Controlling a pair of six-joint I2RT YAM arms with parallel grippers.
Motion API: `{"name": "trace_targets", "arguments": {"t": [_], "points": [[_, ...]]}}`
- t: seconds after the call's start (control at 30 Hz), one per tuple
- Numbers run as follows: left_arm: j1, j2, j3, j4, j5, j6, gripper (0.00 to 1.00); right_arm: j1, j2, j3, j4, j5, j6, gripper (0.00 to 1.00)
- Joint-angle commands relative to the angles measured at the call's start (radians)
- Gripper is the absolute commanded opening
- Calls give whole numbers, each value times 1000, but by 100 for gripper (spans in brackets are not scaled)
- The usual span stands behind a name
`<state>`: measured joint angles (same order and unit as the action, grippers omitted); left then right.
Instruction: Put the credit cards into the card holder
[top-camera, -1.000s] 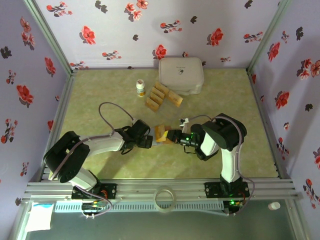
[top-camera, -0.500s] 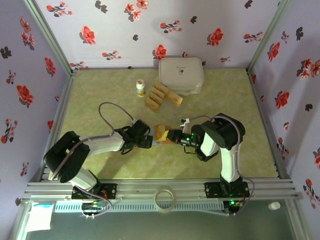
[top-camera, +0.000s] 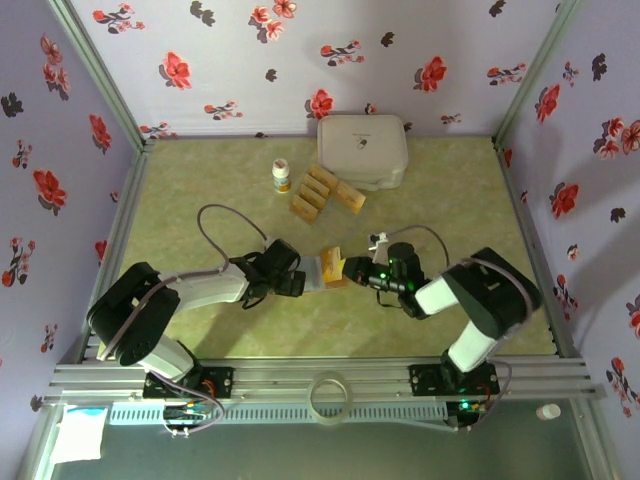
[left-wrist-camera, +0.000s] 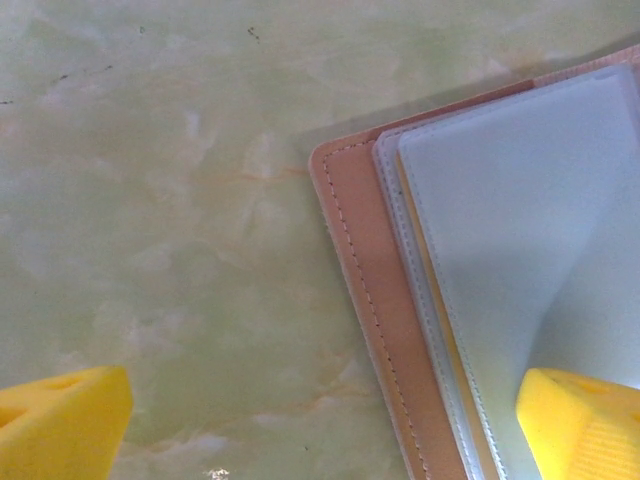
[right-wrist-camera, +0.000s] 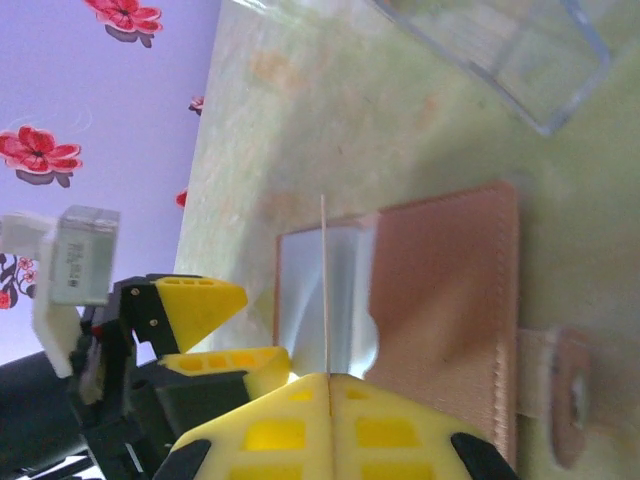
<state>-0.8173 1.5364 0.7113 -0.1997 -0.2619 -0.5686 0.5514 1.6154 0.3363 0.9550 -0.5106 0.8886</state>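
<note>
The card holder (top-camera: 330, 270) lies open on the green table between both grippers, pinkish-tan with greyish pockets (left-wrist-camera: 520, 220). My left gripper (top-camera: 297, 281) is open at its left edge; one yellow fingertip (left-wrist-camera: 585, 420) rests on a pocket and the other (left-wrist-camera: 60, 425) sits over bare table. My right gripper (right-wrist-camera: 328, 385) is shut on a thin credit card (right-wrist-camera: 323, 290), seen edge-on and standing upright over the open holder (right-wrist-camera: 440, 290). Several more gold credit cards (top-camera: 322, 190) lie in a loose group farther back.
A large white rounded box (top-camera: 362, 150) stands at the back, with a small white bottle (top-camera: 282, 176) to its left. A clear plastic piece (right-wrist-camera: 500, 60) lies just beyond the holder. Floral walls enclose the table on three sides.
The right arm's elbow has swung out to the right and the right gripper has drawn slightly right with the card. The holder's grey pockets show more. The left arm has barely moved.
</note>
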Motion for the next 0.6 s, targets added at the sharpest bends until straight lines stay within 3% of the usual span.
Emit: {"name": "trace_targets", "arguments": {"t": [0.0,0.13,0.33,0.57], "points": [[26,19,-22,-45,-44,47,100,-4,-87,31,-243,45,-100,0],[57,-6,-19,-54,-43,103,100,39,-159,32,-325,122,-115,0],[108,-26,-16,-63,-18,145,100,172,-248,62,-519,385,-192,0],[108,-57,-43,-60,-4,86,100,176,-186,61,-304,318,-105,0]]}}
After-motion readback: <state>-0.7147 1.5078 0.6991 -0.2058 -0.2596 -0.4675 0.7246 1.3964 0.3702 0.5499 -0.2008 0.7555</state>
